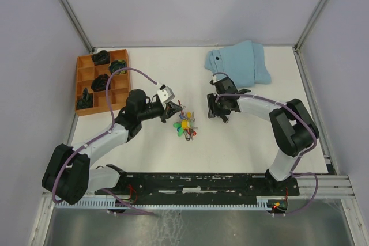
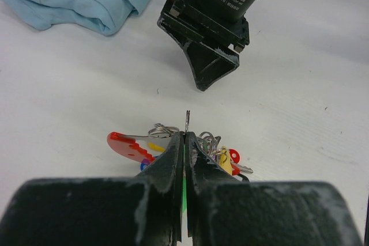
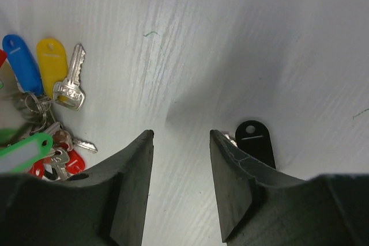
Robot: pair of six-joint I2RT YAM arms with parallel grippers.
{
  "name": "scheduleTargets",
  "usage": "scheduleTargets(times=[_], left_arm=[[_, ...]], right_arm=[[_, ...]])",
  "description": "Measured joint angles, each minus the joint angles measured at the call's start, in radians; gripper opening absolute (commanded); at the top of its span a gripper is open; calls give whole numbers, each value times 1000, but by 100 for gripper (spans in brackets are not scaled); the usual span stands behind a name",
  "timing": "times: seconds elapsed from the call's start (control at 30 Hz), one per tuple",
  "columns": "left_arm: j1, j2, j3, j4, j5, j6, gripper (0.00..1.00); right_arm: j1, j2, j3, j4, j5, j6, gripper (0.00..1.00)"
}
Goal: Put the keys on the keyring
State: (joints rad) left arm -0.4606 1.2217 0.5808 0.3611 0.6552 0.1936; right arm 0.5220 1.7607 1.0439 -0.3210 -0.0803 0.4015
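The keys (image 1: 185,126) lie bunched mid-table, with blue (image 3: 17,61), yellow (image 3: 52,61), green (image 3: 26,145) and red tags and a bare silver key (image 3: 70,82). My left gripper (image 2: 185,133) is raised above the bunch, shut on a thin metal piece (image 2: 188,120) that sticks up past its tips; green shows in the slit between its fingers. A key tag, a curved red-and-grey piece (image 2: 130,145), lies just left of those fingers. My right gripper (image 3: 181,133) hangs open over bare table to the right of the bunch (image 1: 218,110). A black tag (image 3: 256,142) lies by its right finger.
A folded light-blue cloth (image 1: 239,64) lies at the back right, behind the right arm. An orange compartment tray (image 1: 86,61) with dark lumps sits at the back left. The right gripper's housing (image 2: 207,33) faces the left one at close range.
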Motion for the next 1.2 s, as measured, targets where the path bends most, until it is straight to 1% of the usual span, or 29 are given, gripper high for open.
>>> scheduleTargets(times=[0.17,0.33,0.47,0.57,0.77,0.97,1.2], left_arm=[[0,0,0,0,0,0,3],[0,0,0,0,0,0,3],[0,0,0,0,0,0,3],[0,0,0,0,0,0,3],[0,0,0,0,0,0,3],[0,-1,0,0,0,0,3],[-2,-1,0,-1,1,0,3]], right_arm=[[-30,-44,6,-35,-69,-86,55],[-137,-126,5,-61,-179,-181,57],[-219,-122,5,-62,-263,-210,57],[-256,-91,5,-61,-322,-220,57],[-272,-24,5,-67,-376,-225,57],[-278,-18,-3,-81,-386,-227,56],[-280,-21,-62,-103,-393,-222,54]])
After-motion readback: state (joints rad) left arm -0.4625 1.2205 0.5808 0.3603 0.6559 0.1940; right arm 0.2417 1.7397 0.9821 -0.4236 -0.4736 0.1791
